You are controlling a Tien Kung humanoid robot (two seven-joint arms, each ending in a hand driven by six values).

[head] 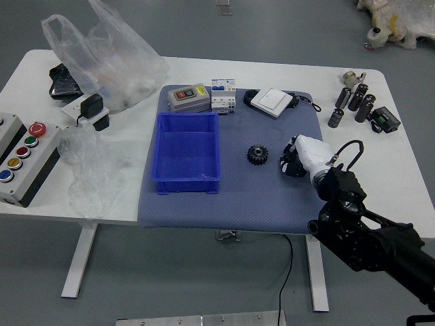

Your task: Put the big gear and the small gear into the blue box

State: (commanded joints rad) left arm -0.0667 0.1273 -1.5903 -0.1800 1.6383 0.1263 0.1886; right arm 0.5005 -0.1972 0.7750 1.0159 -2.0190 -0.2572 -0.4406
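At the left of the white surface point(401, 173) sits a pale grey control box point(34, 170) with red, green, yellow and blue round buttons. Just right of it lies a crumpled sheet of clear plastic point(95, 166); farther off are a black wrapped item point(64, 81), a white-and-black device point(88, 107) and a large, clear plastic bag point(112, 61).

On the blue-grey mat point(238, 207), the rectangular blue plastic box point(187, 185) stands left of the middle. Beyond its far edge are a grey device with a red switch point(189, 98) and, to the right, a stack of white modules point(223, 96). A black toothed gear point(257, 155) lies on the mat, to the right of the box and apart from it. Beyond the gear is a flat white-and-black device point(272, 102).

The right hand point(314, 155), white-backed, is low over the mat's right part, near the gear. A dark shape shows at its left end; whether that is the hand itself or a second gear in its hold cannot be told, nor how far open the hand is.

Farther right stand several dark cylinders point(357, 97), with a small dark boxy part point(385, 120) beside them.
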